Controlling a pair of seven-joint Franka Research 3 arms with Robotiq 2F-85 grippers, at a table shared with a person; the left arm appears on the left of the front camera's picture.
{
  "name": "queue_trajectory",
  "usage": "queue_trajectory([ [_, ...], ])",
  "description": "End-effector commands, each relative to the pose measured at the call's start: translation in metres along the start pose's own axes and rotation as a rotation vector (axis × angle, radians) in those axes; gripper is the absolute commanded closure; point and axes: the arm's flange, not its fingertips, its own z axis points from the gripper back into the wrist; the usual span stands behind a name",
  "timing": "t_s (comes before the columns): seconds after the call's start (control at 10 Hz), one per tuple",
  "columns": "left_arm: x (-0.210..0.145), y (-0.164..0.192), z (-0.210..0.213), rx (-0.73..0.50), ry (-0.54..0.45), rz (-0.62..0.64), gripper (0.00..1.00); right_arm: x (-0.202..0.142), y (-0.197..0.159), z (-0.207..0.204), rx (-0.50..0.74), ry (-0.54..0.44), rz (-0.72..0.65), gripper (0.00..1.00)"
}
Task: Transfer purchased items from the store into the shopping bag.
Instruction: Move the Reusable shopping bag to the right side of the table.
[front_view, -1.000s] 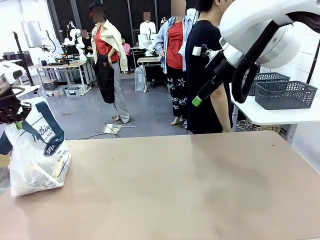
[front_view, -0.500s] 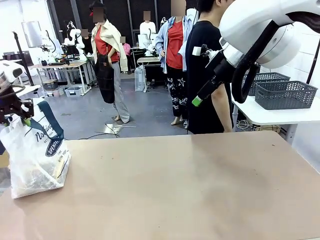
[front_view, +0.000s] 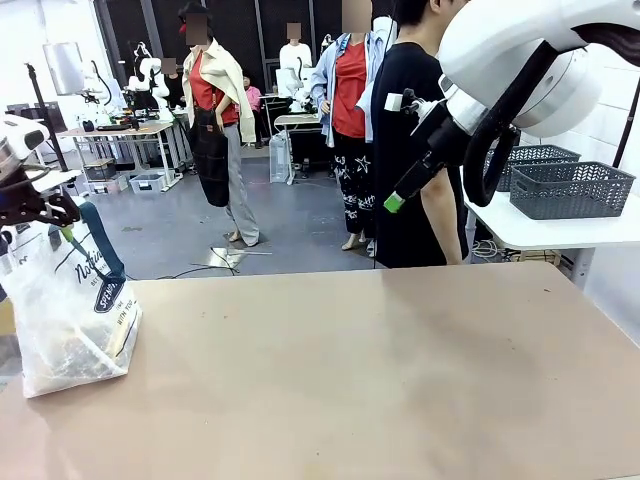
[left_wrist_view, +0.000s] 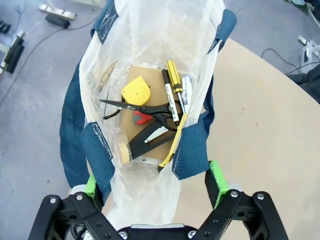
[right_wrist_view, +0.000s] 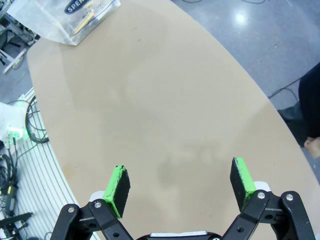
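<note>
The shopping bag (front_view: 70, 312), whitish plastic with navy handles, stands at the table's left edge. My left gripper (front_view: 42, 228) hovers just above its mouth, open. In the left wrist view its green pads (left_wrist_view: 216, 175) stand wide apart on either side of the loose navy handles (left_wrist_view: 192, 150), gripping nothing. Inside the shopping bag (left_wrist_view: 150, 30) lie a yellow tape measure (left_wrist_view: 136, 92), black scissors (left_wrist_view: 145, 107), a screwdriver (left_wrist_view: 174, 75), pens and a yellow knife (left_wrist_view: 172, 147). My right gripper (front_view: 392, 200) hangs high at the far right, open and empty (right_wrist_view: 181, 187) over bare table.
A person in a black shirt (front_view: 415, 130) stands at the table's far side. Dark grey lattice baskets (front_view: 570, 188) rest on a white side table at the right. The brown tabletop (front_view: 380, 370) stretches right of the bag.
My left gripper has opened and let go of the bag's handle, rising a little. The bag's top has sagged. The right arm has not moved.
</note>
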Motion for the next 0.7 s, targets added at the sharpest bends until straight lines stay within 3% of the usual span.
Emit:
queue_trajectory([
  [0.0, 0.001, -0.006, 0.010, -0.014, 0.011, -0.029, 0.00, -0.004, 0.002, 0.000, -0.011, 0.012, 0.005, 0.00],
  [0.3, 0.001, -0.024, 0.026, -0.032, 0.025, -0.089, 0.00, -0.004, 0.002, 0.000, -0.011, 0.012, 0.005, 0.00],
  [0.6, 0.016, -0.063, 0.040, -0.265, 0.123, -0.352, 0.00, -0.004, 0.002, 0.000, -0.011, 0.012, 0.005, 0.00],
])
